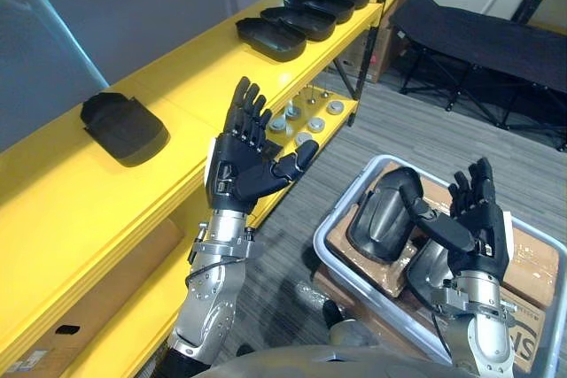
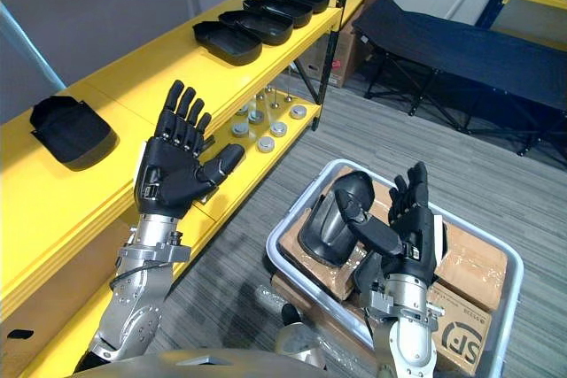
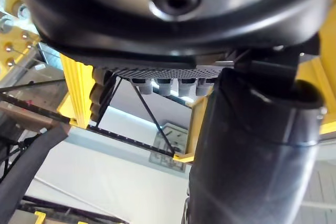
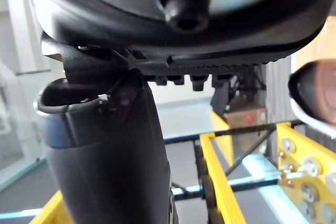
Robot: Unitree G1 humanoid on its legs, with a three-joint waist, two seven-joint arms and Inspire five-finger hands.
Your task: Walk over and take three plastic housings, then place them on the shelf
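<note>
Five black plastic housings (image 1: pixel 123 127) lie on the yellow shelf (image 1: pixel 177 77), two in the grey-rimmed bin (image 1: pixel 345 194); left hand (image 1: pixel 248 165) and right hand (image 1: pixel 478 219) are empty, fingers apart.

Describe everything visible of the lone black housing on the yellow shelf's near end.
The lone housing is a black, matte, plastic-looking shell, rounded at one end, squarer at the other. It lies on the top board of the yellow shelf, apart from the row of housings farther along. Only the shelf touches it; the open left hand is raised clear of it.
</note>
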